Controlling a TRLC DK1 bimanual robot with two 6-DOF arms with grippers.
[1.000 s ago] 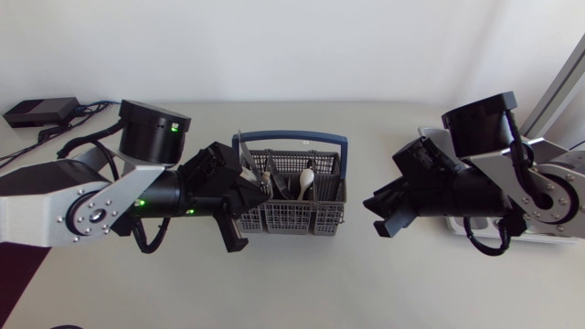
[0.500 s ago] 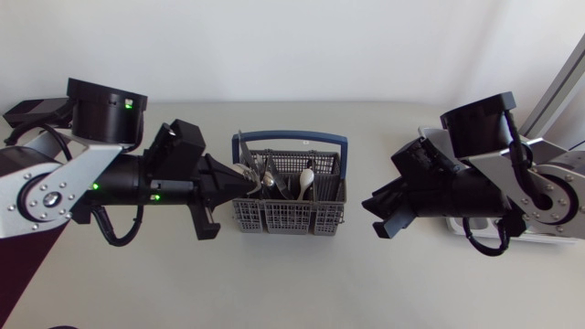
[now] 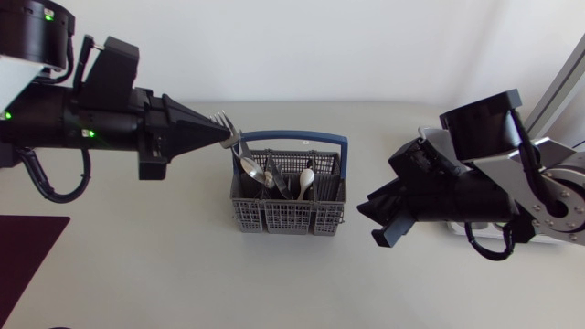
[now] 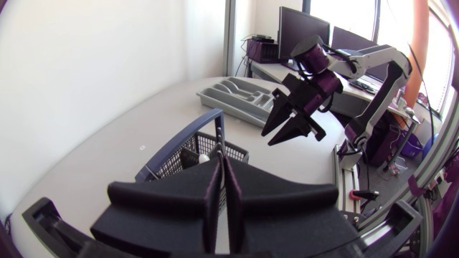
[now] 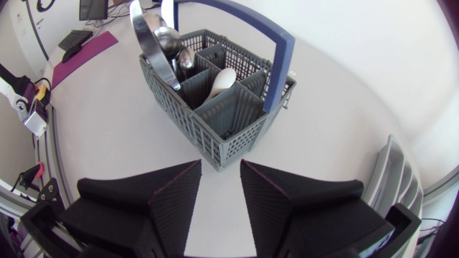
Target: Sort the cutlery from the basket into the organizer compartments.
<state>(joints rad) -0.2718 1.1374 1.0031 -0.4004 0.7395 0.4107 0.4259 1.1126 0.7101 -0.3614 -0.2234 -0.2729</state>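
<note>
The grey cutlery basket (image 3: pixel 291 208) with a blue handle stands mid-table, holding spoons, a white spoon (image 3: pixel 306 179) and other cutlery. My left gripper (image 3: pixel 222 133) hangs above the basket's far left corner, shut on a silver fork (image 3: pixel 228 126) whose tines stick out past the fingertips. In the left wrist view the shut fingers (image 4: pixel 215 188) point over the basket (image 4: pixel 188 148) toward the grey organizer (image 4: pixel 237 96). My right gripper (image 3: pixel 377 219) stands open to the right of the basket, empty. Its wrist view shows the basket (image 5: pixel 215 107) just ahead of the open fingers (image 5: pixel 176 197).
The organizer (image 3: pixel 428 133) lies at the right, mostly hidden under my right arm; its edge (image 5: pixel 393 179) shows beside the right gripper. A dark purple mat (image 3: pixel 27 247) lies at the front left corner.
My left arm has pulled back and up to the left, out of the basket, lifting the fork with it. The right arm has barely shifted.
</note>
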